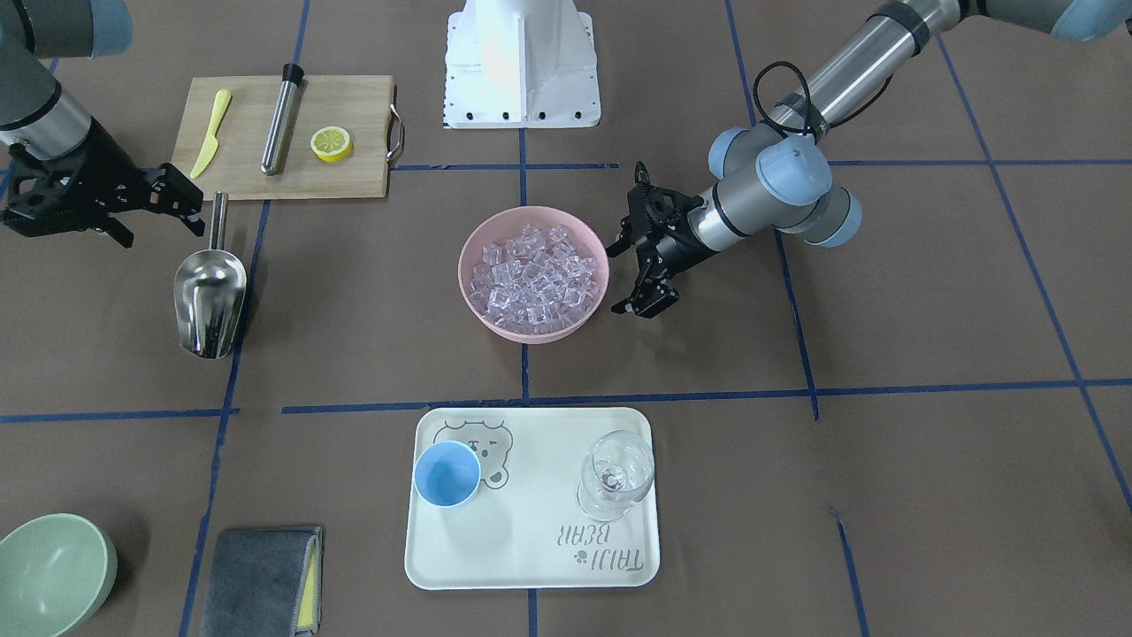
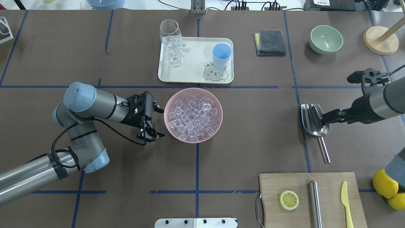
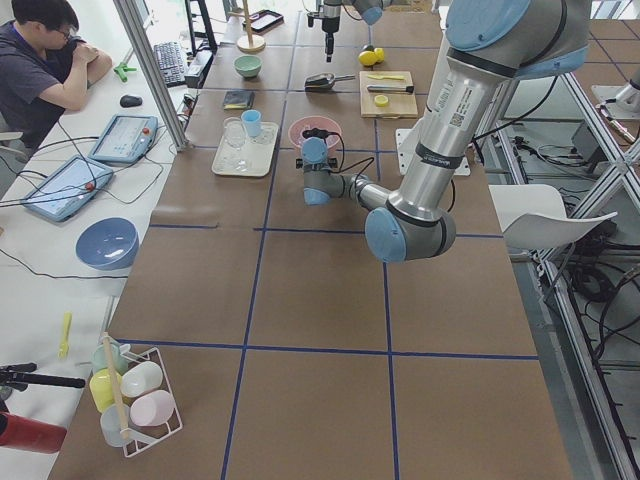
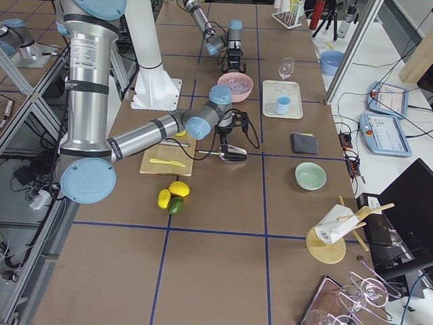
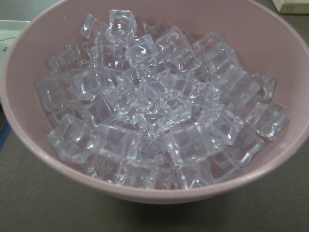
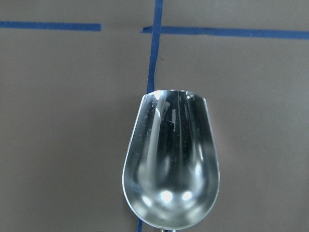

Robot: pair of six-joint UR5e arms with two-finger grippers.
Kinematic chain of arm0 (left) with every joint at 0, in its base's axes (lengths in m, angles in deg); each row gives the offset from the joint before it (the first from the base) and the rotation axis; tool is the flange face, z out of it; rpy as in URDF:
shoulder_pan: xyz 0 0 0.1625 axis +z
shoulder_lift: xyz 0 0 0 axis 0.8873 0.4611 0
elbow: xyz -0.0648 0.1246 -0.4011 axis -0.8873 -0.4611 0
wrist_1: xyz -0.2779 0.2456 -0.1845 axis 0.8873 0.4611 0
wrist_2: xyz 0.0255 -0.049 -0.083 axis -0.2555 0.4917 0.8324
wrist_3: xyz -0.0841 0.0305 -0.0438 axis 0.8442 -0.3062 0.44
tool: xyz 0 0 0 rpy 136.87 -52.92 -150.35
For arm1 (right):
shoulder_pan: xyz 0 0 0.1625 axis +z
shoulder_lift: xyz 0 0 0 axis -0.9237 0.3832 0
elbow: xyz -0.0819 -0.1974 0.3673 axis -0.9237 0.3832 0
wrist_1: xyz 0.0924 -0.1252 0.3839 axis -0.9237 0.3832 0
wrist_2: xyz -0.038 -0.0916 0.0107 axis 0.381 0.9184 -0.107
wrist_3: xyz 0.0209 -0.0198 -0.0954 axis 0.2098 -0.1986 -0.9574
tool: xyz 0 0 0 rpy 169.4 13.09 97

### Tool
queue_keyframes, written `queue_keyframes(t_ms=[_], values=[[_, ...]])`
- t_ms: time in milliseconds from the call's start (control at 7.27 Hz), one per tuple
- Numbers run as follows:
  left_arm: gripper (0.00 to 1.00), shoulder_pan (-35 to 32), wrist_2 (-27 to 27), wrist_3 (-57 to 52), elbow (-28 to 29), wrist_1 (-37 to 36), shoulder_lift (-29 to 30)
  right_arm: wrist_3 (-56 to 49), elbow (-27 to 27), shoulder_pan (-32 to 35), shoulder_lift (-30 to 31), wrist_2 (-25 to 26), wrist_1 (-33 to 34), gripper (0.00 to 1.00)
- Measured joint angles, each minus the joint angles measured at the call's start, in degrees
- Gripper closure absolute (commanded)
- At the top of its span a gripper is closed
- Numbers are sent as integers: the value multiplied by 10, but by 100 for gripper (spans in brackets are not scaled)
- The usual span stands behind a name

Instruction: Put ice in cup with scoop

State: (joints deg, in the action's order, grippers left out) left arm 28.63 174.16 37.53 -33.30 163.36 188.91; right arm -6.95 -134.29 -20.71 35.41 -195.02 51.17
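Note:
The ice fills a pink bowl at the table's middle and takes up the left wrist view. My left gripper stands open at that bowl's side, jaws facing it, holding nothing. The steel scoop lies empty on the table, its thin handle pointing toward the cutting board. My right gripper hovers open over the handle end of the scoop, not gripping it. The light-blue cup stands upright and empty on a white tray.
A stemmed glass shares the tray. The wooden board carries a lemon half, a steel cylinder and a yellow knife. A green bowl and a grey cloth sit at the far edge. Lemons lie near the right arm.

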Motion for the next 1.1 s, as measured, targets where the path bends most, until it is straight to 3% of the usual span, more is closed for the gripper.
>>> queue_keyframes(t_ms=[550,825,1100], values=[[0,0,0,0,-1,1,1,41,16,-76,6,27,6,15],[0,0,0,0,-1,1,1,42,24,-90,14,23,7,38],[0,0,0,0,-1,1,1,42,27,-100,18,22,9,41]])
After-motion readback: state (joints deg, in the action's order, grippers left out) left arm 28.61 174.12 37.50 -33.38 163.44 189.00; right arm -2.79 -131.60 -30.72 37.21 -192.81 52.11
